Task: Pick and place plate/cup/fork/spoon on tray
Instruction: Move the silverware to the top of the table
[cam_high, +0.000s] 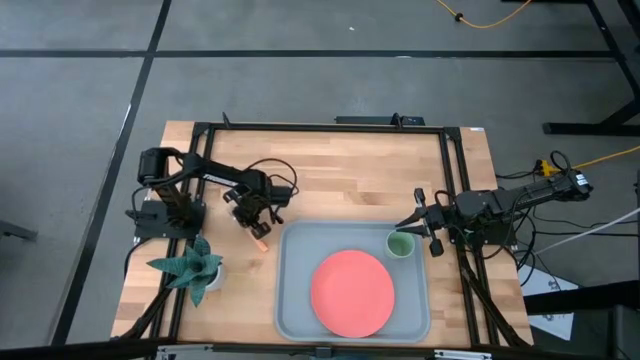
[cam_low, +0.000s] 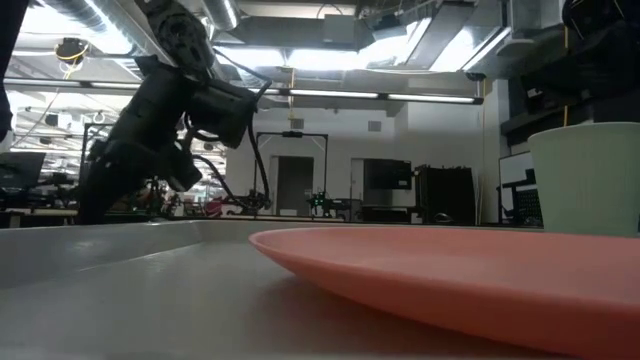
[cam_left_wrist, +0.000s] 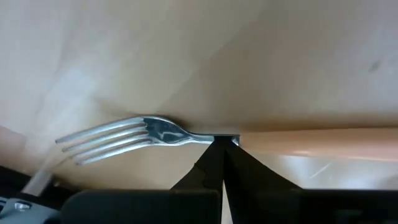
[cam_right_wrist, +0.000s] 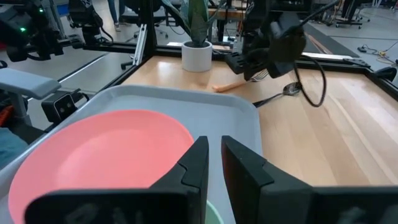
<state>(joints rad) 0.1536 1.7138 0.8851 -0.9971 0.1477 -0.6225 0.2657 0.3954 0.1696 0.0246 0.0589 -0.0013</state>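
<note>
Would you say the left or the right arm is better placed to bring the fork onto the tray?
Left: the left gripper is already shut on the fork, beside the tray; the right gripper is at the cup.

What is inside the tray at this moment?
Inside the tray lie the pink-red plate and the light-green cup in a far corner. The right gripper partly covers the cup, which looks empty. The fork is outside, in the left gripper.
</note>
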